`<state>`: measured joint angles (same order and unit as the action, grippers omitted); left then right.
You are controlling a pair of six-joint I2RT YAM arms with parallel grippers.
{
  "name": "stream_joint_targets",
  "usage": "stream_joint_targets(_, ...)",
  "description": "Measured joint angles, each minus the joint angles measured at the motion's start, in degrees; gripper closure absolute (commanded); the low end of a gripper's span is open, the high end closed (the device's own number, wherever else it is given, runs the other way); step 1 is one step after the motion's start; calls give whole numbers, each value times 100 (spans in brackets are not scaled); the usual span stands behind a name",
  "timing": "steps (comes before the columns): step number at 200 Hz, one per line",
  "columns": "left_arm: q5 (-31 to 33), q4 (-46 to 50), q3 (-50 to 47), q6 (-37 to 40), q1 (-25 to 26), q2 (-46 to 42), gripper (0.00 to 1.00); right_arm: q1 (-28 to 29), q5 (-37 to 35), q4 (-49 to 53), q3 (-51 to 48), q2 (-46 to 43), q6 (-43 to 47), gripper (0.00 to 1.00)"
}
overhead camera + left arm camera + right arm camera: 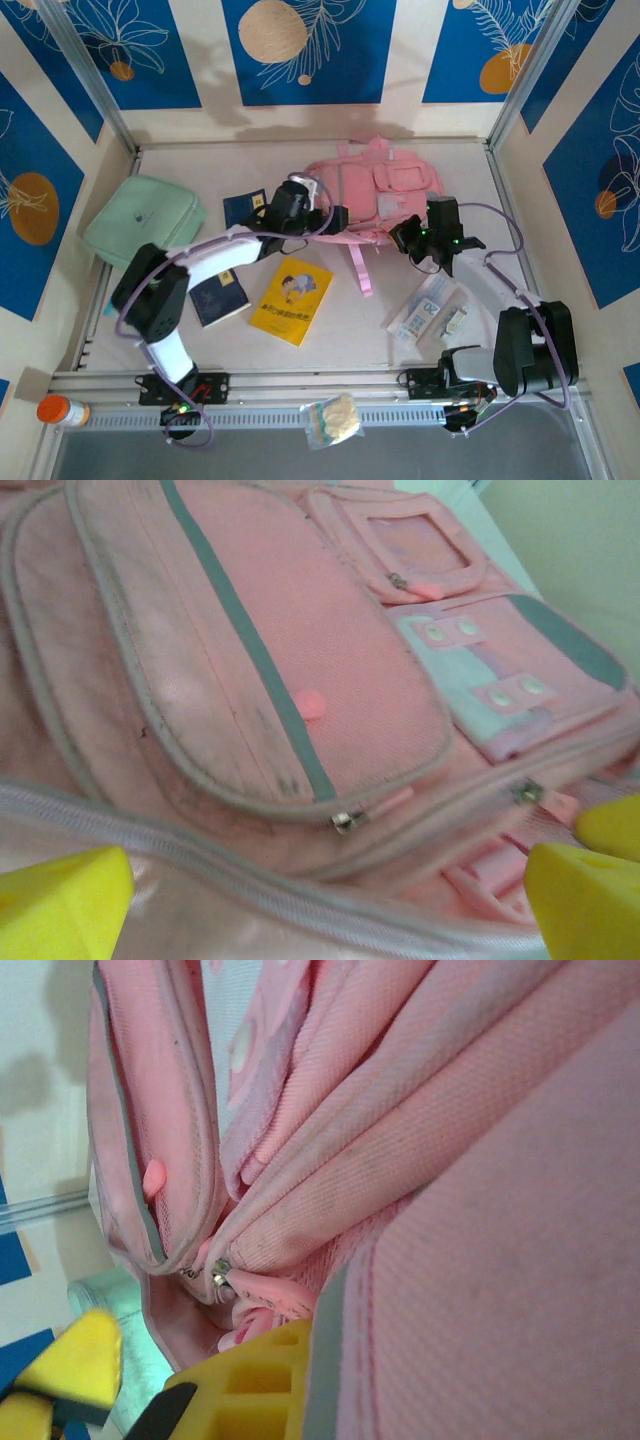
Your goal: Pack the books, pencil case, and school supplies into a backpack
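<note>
The pink backpack [375,190] lies flat at the back centre of the table. My left gripper [335,218] hangs open at its near-left edge, yellow fingertips [60,905] spread over the main zip line [250,865]. My right gripper [405,238] is shut on the backpack's fabric edge [420,1260] at the near right, one yellow finger [250,1385] showing beside a zip pull [222,1278]. Two navy books [243,208] [218,297] and a yellow book [291,299] lie on the table. The school supplies [427,310] lie near right. The pencil case, a mint-green pouch [145,220], sits at the left.
An orange-capped bottle [62,410] and a small clear bag [335,418] rest on the front rail. A pink strap [360,270] trails toward the yellow book. Enclosure walls stand close on both sides and behind.
</note>
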<state>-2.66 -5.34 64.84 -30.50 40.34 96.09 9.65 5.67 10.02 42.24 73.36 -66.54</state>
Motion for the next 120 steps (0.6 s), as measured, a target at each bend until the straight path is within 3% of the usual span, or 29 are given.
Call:
stream_joint_targets(24,190,140,-424,72,245,-730,13,90,-142,72,-2,-61,-323,100)
stream_joint_targets(47,367,245,-481,81,826,-876,19,125,-216,79,-15,-166,-533,100)
stream_joint_targets(83,496,170,-476,96,1690,-507,28,166,-295,120,-31,-308,-686,100)
stream_joint_targets(120,533,35,-271,212,1895,280,35,166,-291,160,-31,-313,-721,100)
